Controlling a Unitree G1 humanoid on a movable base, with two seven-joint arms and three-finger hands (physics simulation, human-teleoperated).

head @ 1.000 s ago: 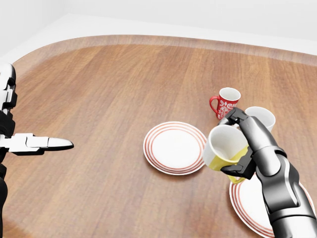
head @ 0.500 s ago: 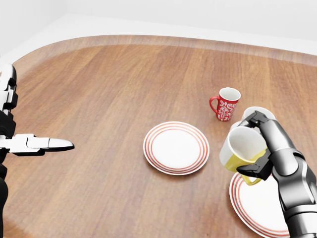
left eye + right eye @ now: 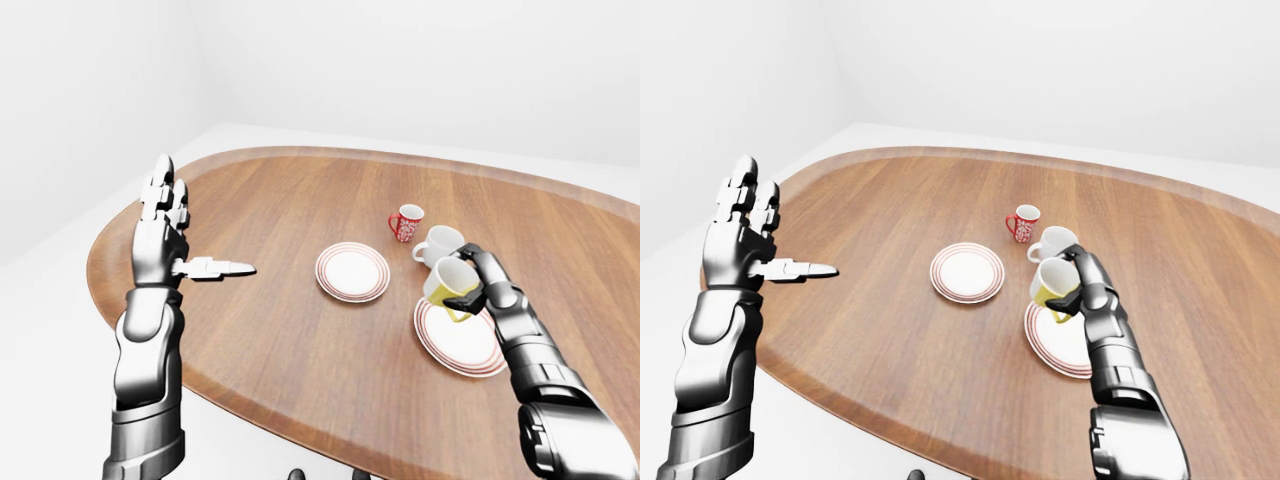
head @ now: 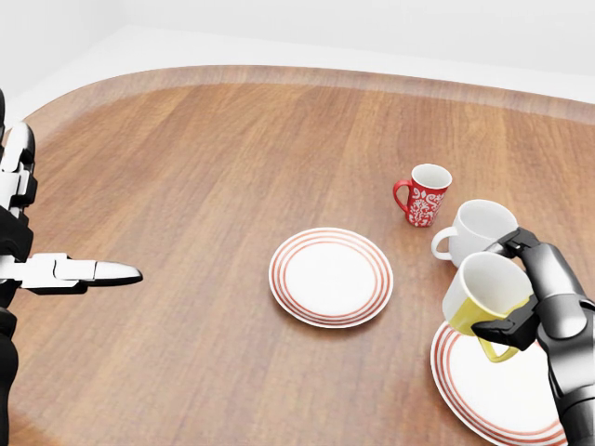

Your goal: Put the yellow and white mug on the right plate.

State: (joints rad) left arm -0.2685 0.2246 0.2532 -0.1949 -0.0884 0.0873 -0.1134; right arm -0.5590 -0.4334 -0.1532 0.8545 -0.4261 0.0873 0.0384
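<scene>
Nearby, a white mug (image 4: 483, 223) and red mug (image 4: 425, 194) stand just above the right hand (image 4: 525, 297), which grips the tilted yellow and white mug (image 4: 482, 295) over the right plate (image 4: 483, 395). Left hand (image 3: 165, 225) spread, well apart, over bare surface (image 4: 204, 167).

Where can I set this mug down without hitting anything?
The right plate under the yellow and white mug is bare. It is crowded above it, by the white mug and red mug. The left plate is also bare.
</scene>
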